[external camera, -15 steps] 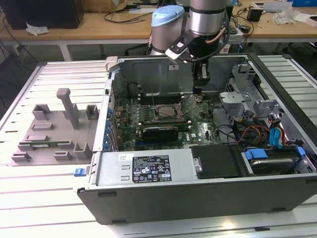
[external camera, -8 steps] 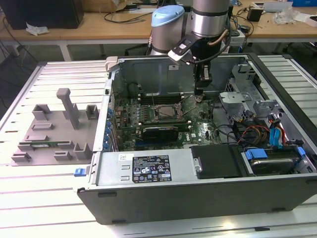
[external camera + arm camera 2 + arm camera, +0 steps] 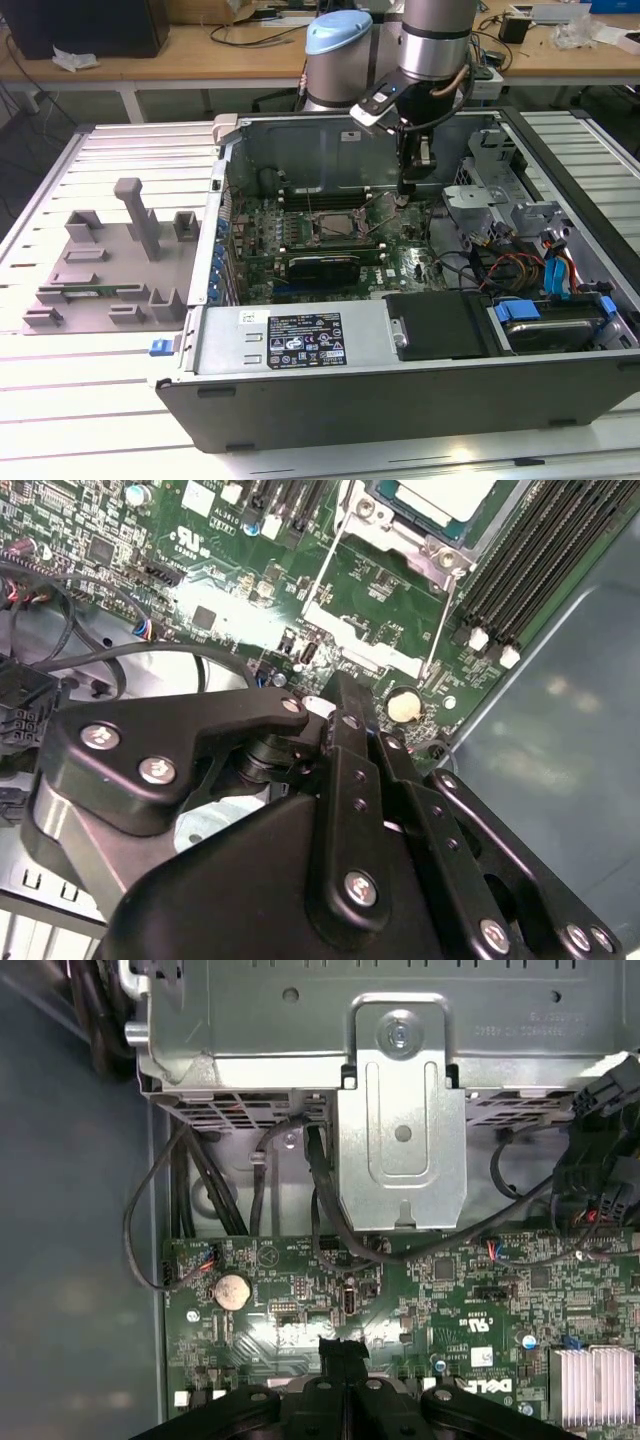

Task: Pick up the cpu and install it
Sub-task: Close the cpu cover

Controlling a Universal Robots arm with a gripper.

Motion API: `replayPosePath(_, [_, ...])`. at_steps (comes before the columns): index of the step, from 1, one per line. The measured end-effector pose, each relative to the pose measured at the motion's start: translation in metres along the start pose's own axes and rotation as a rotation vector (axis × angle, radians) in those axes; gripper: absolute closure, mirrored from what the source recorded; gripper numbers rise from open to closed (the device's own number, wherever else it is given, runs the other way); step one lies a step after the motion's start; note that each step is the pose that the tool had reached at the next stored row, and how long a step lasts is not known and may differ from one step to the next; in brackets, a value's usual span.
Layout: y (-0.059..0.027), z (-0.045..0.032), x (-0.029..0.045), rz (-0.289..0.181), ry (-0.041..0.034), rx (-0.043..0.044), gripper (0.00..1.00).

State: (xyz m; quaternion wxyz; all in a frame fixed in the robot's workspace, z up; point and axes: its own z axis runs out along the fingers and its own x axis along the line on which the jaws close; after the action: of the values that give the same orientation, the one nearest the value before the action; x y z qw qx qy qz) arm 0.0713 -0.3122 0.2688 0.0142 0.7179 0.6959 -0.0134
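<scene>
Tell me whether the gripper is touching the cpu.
Apart. In the second wrist view, bare green board lies between the gripper and the cpu.

on the table point(image 3: 70, 420), open computer case point(image 3: 400, 400), with fixture blocks point(image 3: 110, 260) just beside it at the exterior view's left. in the case, motherboard point(image 3: 290, 240) toward the far wall, power supply point(image 3: 290, 342) in front of it, drive cage point(image 3: 480, 195) at the exterior view's right, cables point(image 3: 500, 265) in front of the drive cage. cpu point(image 3: 440, 495) in the socket point(image 3: 335, 225) mid-board. hand point(image 3: 408, 195) low over the motherboard between socket and drive cage, near the coin cell point(image 3: 403, 705).
</scene>
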Motion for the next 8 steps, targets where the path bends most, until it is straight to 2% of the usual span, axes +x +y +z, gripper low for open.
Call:
replayPosePath(1, [0.0008,0.0002,0.0,0.0,-0.0001,0.001,0.89])
replayPosePath(4, [0.007,0.0033,0.0003,-0.001,-0.0005,0.0131,0.89])
replayPosePath(8, [0.0093,0.0094,0.0006,-0.001,-0.0008,0.02,0.89])
